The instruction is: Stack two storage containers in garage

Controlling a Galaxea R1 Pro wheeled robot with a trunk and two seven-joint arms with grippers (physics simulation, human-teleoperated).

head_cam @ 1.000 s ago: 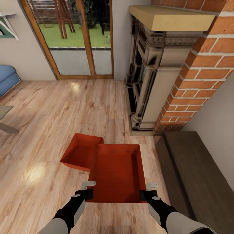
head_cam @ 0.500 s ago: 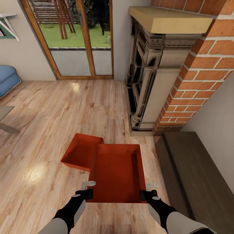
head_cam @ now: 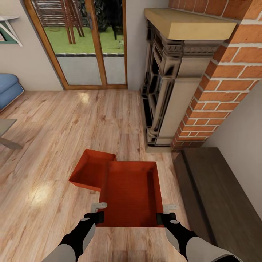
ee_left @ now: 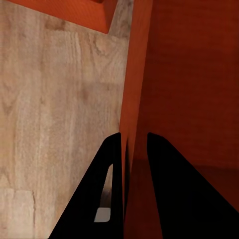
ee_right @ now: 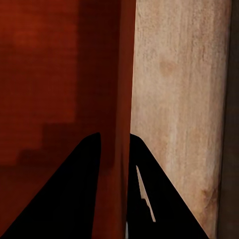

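The left gripper [head_cam: 97, 214] pinches the left wall of the near storage container [head_cam: 131, 193], and the right gripper [head_cam: 166, 215] pinches its right wall. The bin sits between both outstretched arms, its long side pointing away. The second storage container [head_cam: 89, 171] lies just to the left on the wood-plank floor [head_cam: 54, 138], partly tucked under it.

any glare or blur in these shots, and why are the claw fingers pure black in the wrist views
Head view: sharp, with pale glare patches on the wood floor and wide-angle lean in the fireplace. Left wrist view: left claw fingers are unlit silhouettes against the container wall. Right wrist view: same for the right claw; floor grain looks soft.
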